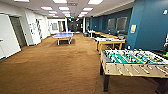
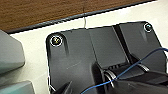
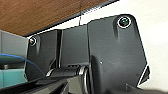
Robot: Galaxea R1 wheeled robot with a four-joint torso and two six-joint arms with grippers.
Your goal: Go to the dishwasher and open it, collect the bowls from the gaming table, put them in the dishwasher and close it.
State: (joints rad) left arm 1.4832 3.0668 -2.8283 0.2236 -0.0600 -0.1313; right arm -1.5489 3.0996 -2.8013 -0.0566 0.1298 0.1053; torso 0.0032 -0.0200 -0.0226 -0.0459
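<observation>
The gaming table [image 1: 135,65], a table-football table with a green field, rods and a pale wooden side, stands at the right of the head view, close in front. I cannot make out any bowls on it. The dishwasher is out of view. Both wrist views look down past the robot's own dark plate at brown carpet [image 2: 37,12] and a pale part of the robot's base [image 3: 150,30].
A wide brown carpeted room [image 1: 55,65] stretches ahead. A blue table-tennis table [image 1: 63,35] stands far off at the centre. Yellow-legged tables [image 1: 110,42] line the blue wall [image 1: 150,25] on the right. White walls and a grey door [image 1: 17,31] are on the left.
</observation>
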